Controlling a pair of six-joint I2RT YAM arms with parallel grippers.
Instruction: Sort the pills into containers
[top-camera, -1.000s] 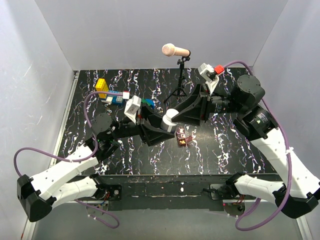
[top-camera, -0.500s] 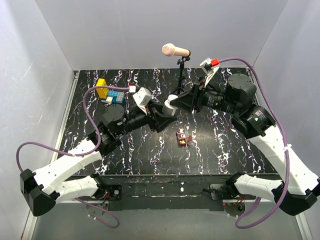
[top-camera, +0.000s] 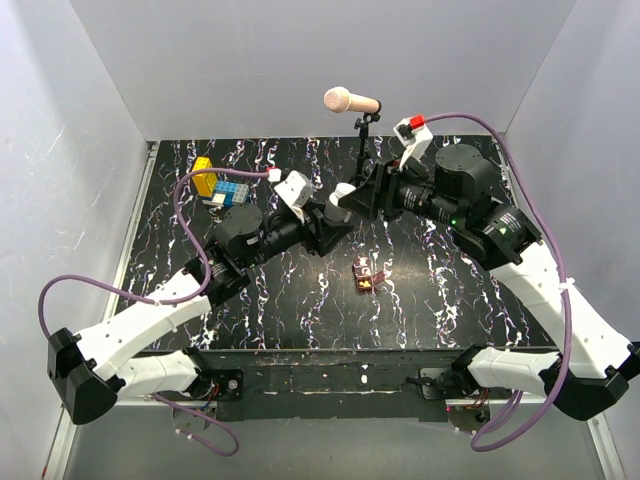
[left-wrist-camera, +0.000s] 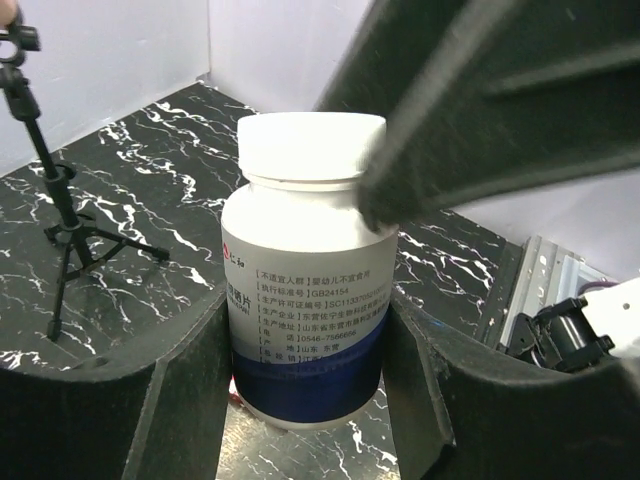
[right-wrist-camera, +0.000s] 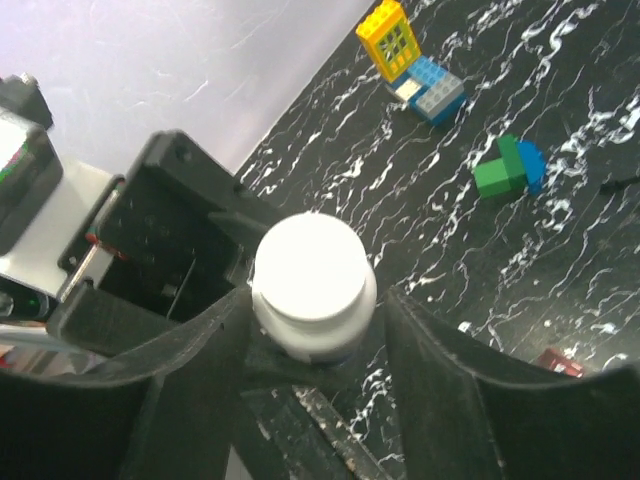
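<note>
The pill box (top-camera: 366, 272) is small and reddish-brown with pale pinkish lid segments. It lies on the black marbled table (top-camera: 300, 320), just right of centre, apart from both arms. What its compartments hold is too small to tell. Behind it, the left gripper (left-wrist-camera: 305, 345) clamps the body of a white bottle (left-wrist-camera: 300, 290) with a blue band, cap on. The right gripper (right-wrist-camera: 315, 300) straddles that cap (right-wrist-camera: 310, 268) — whether it squeezes, I cannot tell.
</note>
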